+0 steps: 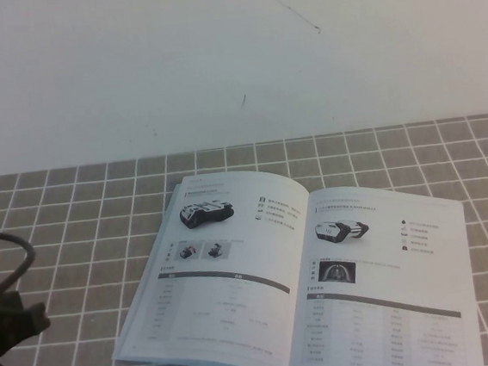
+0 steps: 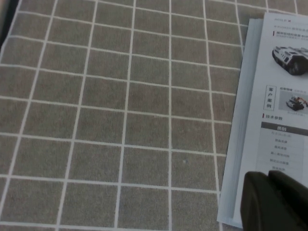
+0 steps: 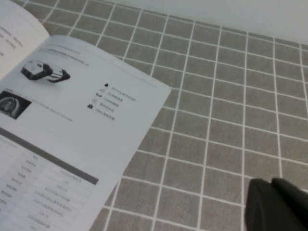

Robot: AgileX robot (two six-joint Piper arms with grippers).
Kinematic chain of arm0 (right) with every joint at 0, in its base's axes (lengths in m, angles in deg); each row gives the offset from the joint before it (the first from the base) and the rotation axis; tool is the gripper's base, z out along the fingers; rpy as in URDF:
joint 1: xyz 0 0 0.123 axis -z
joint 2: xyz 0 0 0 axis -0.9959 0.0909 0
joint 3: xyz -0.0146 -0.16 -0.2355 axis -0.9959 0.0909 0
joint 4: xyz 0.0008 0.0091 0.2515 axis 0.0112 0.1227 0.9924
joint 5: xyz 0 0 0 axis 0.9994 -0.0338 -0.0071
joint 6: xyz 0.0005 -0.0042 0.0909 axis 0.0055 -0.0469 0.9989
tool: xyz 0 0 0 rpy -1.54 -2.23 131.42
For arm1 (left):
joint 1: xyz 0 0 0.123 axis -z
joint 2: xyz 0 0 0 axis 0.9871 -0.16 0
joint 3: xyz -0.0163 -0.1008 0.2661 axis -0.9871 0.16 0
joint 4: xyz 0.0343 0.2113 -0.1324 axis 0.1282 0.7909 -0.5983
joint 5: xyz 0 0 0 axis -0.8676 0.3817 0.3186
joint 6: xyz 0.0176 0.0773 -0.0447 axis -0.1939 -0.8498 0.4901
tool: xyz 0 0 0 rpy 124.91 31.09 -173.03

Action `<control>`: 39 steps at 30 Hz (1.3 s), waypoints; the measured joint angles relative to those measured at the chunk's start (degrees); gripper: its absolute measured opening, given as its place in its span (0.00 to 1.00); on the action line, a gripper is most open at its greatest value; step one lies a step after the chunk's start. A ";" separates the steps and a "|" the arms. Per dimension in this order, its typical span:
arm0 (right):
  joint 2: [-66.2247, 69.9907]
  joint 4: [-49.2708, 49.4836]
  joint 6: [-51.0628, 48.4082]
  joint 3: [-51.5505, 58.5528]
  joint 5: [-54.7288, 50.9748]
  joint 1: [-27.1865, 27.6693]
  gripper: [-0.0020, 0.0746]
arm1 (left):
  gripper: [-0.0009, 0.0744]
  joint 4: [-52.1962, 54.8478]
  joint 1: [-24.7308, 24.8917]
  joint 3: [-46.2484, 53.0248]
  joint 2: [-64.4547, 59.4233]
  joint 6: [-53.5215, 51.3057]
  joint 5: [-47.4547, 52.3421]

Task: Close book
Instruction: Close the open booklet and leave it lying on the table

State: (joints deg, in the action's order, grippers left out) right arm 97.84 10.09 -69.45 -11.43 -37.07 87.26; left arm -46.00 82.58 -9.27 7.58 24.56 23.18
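The book [image 1: 304, 272] lies open and flat on the counter [image 1: 73, 208], with its pages facing up. Both pages are white. They carry small printed text, grey tables and pictures of a dark tracked vehicle [image 1: 205, 213]. The fold of the book runs from its far edge to its near edge. On the left side of the book, the edges of the lower pages show as a thin stack.

Around the book on every side, the counter is covered with a grey-brown cloth [image 2: 144, 120] that has a grid of thin white lines. Behind the far edge of the book, past a few rows of squares, a plain white wall [image 1: 214, 56] stands. It has some faint dark scratches [image 1: 315, 27].

To the left of the book and well apart from it, a dark part of the left arm [image 1: 11, 325] is seen with a black cable [image 1: 12, 248] curving over it. The left tool [image 2: 269, 197] hangs over the cloth to the left of the book. I cannot tell how far it is open, and it does not grasp the book. The right tool [image 3: 274, 204] is over the cloth to the right of the book, apart from the outer edge of the right page. Its opening also cannot be told.
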 joint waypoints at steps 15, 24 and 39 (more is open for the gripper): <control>20.01 29.09 -21.69 -4.12 3.40 0.00 0.02 | 0.01 -3.46 0.00 -2.83 -7.84 -2.61 -1.89; 36.24 57.81 -52.35 -11.27 0.57 -1.42 0.02 | 0.01 -7.55 0.00 -9.37 -13.47 -6.72 4.53; 56.79 61.93 -61.52 -23.91 7.40 -16.22 0.02 | 0.01 -42.65 0.00 -10.06 -18.01 -42.45 13.01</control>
State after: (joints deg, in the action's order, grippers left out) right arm 154.63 72.02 -130.97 -35.34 -29.67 71.04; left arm -88.65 82.58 -19.33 -10.44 -17.89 36.19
